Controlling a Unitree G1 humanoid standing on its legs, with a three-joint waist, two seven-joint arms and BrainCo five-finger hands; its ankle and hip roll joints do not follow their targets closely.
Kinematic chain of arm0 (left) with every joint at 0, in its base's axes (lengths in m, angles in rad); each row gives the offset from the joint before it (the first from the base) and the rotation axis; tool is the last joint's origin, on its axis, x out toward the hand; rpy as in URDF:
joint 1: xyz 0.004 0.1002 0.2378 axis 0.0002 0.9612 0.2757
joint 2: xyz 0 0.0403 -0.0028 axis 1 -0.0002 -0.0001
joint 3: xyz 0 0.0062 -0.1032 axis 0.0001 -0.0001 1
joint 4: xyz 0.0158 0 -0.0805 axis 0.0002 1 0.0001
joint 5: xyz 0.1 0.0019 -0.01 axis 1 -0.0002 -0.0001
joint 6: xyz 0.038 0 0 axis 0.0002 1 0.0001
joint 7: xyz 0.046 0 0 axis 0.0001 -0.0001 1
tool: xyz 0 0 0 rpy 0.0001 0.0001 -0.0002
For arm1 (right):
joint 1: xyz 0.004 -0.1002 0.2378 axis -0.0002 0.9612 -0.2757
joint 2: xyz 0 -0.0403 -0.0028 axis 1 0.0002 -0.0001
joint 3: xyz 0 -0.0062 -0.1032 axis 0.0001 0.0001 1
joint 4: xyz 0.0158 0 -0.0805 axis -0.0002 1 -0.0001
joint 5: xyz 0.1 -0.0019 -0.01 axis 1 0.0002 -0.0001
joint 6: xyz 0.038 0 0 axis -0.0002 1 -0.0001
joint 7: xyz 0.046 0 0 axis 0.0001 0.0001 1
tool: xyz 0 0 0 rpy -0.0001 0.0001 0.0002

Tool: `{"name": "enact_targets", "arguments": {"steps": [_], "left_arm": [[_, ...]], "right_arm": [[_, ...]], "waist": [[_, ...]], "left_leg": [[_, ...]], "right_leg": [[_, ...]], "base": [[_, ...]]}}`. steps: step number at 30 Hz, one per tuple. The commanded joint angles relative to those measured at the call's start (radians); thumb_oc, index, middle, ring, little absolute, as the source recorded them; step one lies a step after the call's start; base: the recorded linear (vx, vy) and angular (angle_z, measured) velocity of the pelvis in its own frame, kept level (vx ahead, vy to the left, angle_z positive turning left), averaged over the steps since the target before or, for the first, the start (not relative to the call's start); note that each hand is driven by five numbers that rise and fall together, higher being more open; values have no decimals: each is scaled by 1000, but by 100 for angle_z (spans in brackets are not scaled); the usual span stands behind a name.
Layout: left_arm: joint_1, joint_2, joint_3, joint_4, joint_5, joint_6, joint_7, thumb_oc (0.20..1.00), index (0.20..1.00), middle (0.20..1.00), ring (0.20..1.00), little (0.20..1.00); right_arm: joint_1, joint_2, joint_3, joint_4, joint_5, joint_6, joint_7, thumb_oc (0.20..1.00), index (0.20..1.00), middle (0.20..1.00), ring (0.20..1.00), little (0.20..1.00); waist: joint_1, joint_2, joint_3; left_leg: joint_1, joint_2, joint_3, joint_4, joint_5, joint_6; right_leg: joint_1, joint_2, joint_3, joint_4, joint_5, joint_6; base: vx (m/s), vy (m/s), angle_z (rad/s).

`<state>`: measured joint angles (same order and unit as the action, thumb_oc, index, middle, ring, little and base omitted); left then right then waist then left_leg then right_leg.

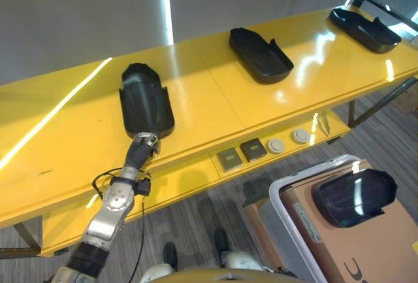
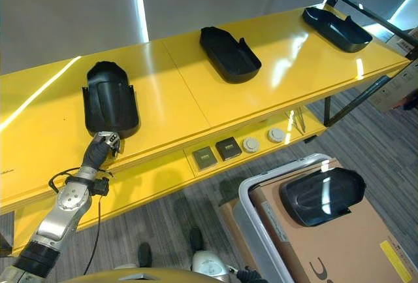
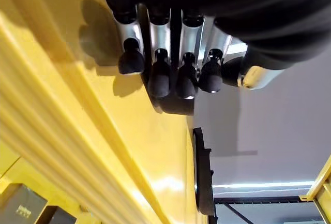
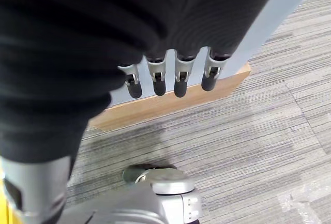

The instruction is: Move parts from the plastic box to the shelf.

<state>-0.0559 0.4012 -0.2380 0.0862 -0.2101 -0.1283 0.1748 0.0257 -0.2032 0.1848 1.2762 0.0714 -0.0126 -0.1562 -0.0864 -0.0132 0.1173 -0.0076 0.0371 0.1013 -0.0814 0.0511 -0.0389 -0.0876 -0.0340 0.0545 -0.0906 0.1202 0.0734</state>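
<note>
While the left hand [image 1: 145,146] reaches up from the lower left of the frame to the front edge of the yellow shelf [image 1: 202,103], its fingers [image 3: 159,74] are curled closed, tips against the near end of a black part [image 1: 145,100] without gripping it. That part lies flat on the shelf at centre left. A second black part [image 1: 260,54] lies at upper centre and a third [image 1: 364,29] at upper right, well apart. One more black part [image 1: 354,196] sits on cardboard in the grey plastic box [image 1: 277,211] at lower right. The right hand [image 4: 170,76] hangs over carpet, fingers straight, holding nothing.
</note>
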Motion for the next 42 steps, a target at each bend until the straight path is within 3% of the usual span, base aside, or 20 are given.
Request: {"name": "enact_targets", "arguments": {"steps": [1,8,11,14,21,22,23,30,36,40,41,42], "left_arm": [[-68,-5,42,-13,43,-43,53,200,200,200,200,200],[-82,2,58,-32,59,-53,76,200,200,200,200,200],[-58,17,71,-117,68,-63,67,200,200,200,200,200],[16,61,71,-265,128,-92,46,200,200,200,200,200],[155,86,54,-363,144,-113,41,200,200,200,200,200],[195,85,31,-346,130,-104,22,865,865,865,865,865],[214,99,32,-342,136,-103,13,1000,1000,1000,1000,1000],[270,134,31,-302,194,-94,33,1000,1000,1000,1000,1000],[217,135,14,-290,232,-102,65,1000,1000,1000,1000,1000],[177,150,36,-267,282,-111,111,1000,1000,1000,1000,1000],[177,162,54,-259,297,-109,122,1000,1000,1000,1000,1000],[173,175,82,-255,306,-109,140,1000,1000,1000,1000,1000]], "right_arm": [[-21,17,51,25,0,4,-22,1000,1000,1000,1000,1000],[-20,20,51,24,5,-1,-27,1000,1000,1000,1000,1000],[-19,21,44,29,10,-2,-31,1000,1000,1000,1000,1000],[-22,23,38,26,20,-5,-32,1000,1000,1000,1000,1000],[-56,23,41,14,35,-13,-53,1000,1000,1000,1000,1000],[-69,19,43,7,40,-17,-62,1000,1000,1000,1000,1000],[-72,15,41,2,45,-21,-65,1000,1000,1000,1000,1000],[-29,-1,-17,0,92,-29,-94,1000,1000,1000,1000,1000],[10,17,-51,3,130,-28,-92,1000,1000,1000,1000,1000],[50,14,-155,-22,255,-57,-98,1000,1000,1000,1000,1000],[68,11,-183,-21,283,-64,-91,1000,1000,1000,1000,1000],[80,2,-196,-5,276,-63,-91,1000,1000,1000,1000,1000]], "waist": [[0,-22,3],[0,-19,-2],[8,-17,-10],[25,-15,-27],[59,-18,-54],[68,-22,-59],[75,-25,-62],[94,-50,-51],[34,-50,-29],[-35,-48,9],[-48,-44,24],[-32,-33,37]], "left_leg": [[-21,41,-51,-6,-38,-38],[-13,42,-49,-6,-42,-40],[-2,40,-55,-6,-47,-39],[18,40,-68,-6,-56,-37],[48,43,-97,-6,-58,-38],[62,49,-111,-6,-54,-38],[61,50,-116,-6,-44,-37],[101,31,-117,-6,-61,-7],[100,-13,-43,-3,-89,29],[97,-25,71,-5,-101,44],[103,-20,100,-3,-109,45],[106,-6,141,-1,-108,42]], "right_leg": [[32,-35,-3,3,-67,59],[38,-34,1,3,-71,59],[56,-36,-4,3,-79,59],[83,-39,-16,3,-89,57],[131,-35,-41,3,-105,47],[148,-29,-50,3,-110,43],[149,-27,-52,3,-106,42],[178,-50,-43,13,-85,60],[95,-91,42,37,-39,110],[-13,-82,140,80,15,156],[-42,-80,116,105,22,160],[-66,-106,15,131,12,145]], "base": [[28,-5,-8],[23,-1,-5],[0,0,0],[14,-12,5],[-23,-16,14],[-87,-25,22],[-88,-7,26],[-55,82,13],[-92,180,-28],[-157,153,-106],[-171,101,-139],[-180,55,-156]]}}
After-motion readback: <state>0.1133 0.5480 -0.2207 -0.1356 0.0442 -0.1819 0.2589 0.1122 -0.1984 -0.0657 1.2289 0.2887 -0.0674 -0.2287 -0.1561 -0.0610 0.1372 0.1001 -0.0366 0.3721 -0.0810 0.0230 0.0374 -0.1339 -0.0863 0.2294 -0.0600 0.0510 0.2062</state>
